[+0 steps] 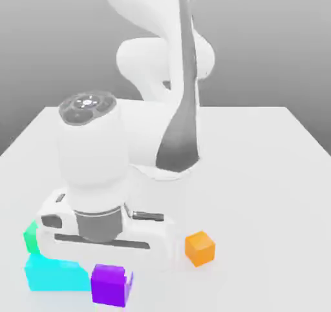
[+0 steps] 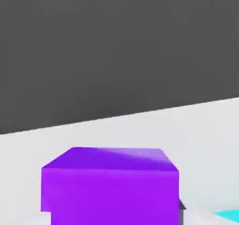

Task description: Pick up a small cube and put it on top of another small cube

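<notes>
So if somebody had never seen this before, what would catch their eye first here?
Probably the big white arm, reaching down on the exterior view's left. Next, the vivid purple cube beneath its hand, beside a cyan block. The orange cube sits apart, right of the hand there.

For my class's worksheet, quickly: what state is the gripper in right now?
Gripper: closed on the small violet-purple cube, by the look of both views.

Bright, even light is washing the tabletop [image 1: 258, 181] nearly white, while small glints are shining on the arm's dark glossy cap [image 1: 88, 104].
</notes>
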You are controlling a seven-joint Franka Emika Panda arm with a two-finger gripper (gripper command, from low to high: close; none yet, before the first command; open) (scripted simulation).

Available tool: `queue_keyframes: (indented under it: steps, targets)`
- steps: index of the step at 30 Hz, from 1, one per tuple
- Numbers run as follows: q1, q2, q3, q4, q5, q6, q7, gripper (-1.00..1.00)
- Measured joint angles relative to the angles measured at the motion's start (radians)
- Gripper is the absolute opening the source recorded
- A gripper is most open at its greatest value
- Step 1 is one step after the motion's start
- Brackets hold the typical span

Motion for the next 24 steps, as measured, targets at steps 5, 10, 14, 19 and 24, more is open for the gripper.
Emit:
queue_keyframes:
  steps: [5,10,14,19,24]
  targets:
    - [-0.018,-0.089,-0.071,-0.039,-0.004,-0.05,0.204,-1.0]
    - [-0.07,-0.182,-0.125,-0.08,-0.054,-0.096,0.441,-1.0]
    - [-0.118,-0.258,-0.153,-0.112,-0.118,-0.134,0.649,-1.0]
    - [-0.153,-0.249,-0.165,-0.151,-0.143,-0.085,0.795,-1.0]
    - [-0.157,-0.183,-0.155,-0.165,-0.103,-0.01,0.772,1.0]
